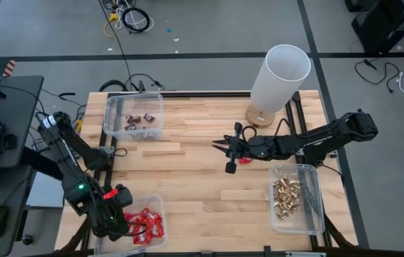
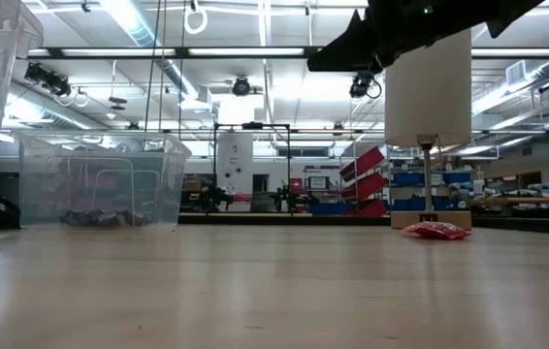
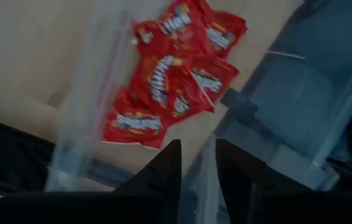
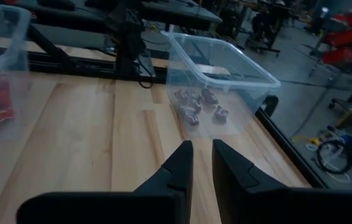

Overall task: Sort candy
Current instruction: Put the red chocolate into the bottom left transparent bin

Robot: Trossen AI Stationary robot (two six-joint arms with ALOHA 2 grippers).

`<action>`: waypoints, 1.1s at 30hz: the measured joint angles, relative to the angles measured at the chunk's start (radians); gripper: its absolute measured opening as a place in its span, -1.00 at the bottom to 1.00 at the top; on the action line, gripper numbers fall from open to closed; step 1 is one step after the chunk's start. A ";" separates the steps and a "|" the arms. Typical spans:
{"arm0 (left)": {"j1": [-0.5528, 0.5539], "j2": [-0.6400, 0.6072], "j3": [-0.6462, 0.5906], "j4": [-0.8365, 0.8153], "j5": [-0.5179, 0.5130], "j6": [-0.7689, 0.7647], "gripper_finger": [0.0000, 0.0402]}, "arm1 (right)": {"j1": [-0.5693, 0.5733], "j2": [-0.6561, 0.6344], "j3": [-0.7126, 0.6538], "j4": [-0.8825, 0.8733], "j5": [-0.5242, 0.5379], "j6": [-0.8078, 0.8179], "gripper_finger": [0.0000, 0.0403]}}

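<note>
- Left gripper (image 1: 132, 225) hangs over the near-left bin (image 1: 160, 207); its fingers (image 3: 166, 168) stand a little apart with nothing between them, above the red packets (image 3: 170, 81) heaped in that bin.
- Right gripper (image 1: 225, 148) hovers mid-table, fingers (image 4: 177, 165) parted by a narrow gap, empty.
- One red packet (image 2: 436, 231) lies on the wood just beside that gripper, in front of the white lamp (image 1: 279, 77).
- Gold-foil pieces (image 1: 285, 196) fill the near-right bin.
- Dark mini bars (image 4: 198, 106) sit in the far-left bin (image 1: 109, 114).
</note>
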 joint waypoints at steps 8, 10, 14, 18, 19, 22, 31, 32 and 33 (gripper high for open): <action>0.049 -0.001 0.054 0.116 0.065 0.014 -0.48 | -0.026 -0.001 0.001 -0.122 0.018 0.151 -0.78; 0.062 -0.001 0.080 0.156 0.065 0.055 -0.48 | -0.039 0.000 0.000 -0.184 0.018 0.208 -0.78; 0.087 -0.002 0.129 0.216 0.020 0.198 -0.48 | -0.067 -0.001 0.001 -0.328 0.008 0.338 -0.78; 0.126 -0.002 0.173 0.217 -0.067 0.388 -0.48 | -0.087 0.000 0.001 -0.460 -0.015 0.408 -0.78; 0.139 -0.002 0.180 0.216 -0.088 0.445 -0.48 | -0.091 0.000 0.011 -0.505 -0.023 0.413 -0.77; 0.185 -0.002 0.202 0.215 -0.130 0.638 -0.48 | -0.098 0.000 0.078 -0.649 -0.042 0.441 -0.76; 0.294 -0.002 0.220 0.202 -0.222 1.034 -0.48 | -0.098 -0.001 0.195 -0.966 -0.052 0.614 -0.76; 0.296 -0.002 0.220 0.203 -0.241 1.074 -0.48 | -0.098 -0.001 0.195 -0.983 -0.060 0.619 -0.76; 0.299 -0.002 0.220 0.203 -0.264 1.113 -0.48 | -0.096 -0.001 0.195 -1.001 -0.066 0.621 -0.76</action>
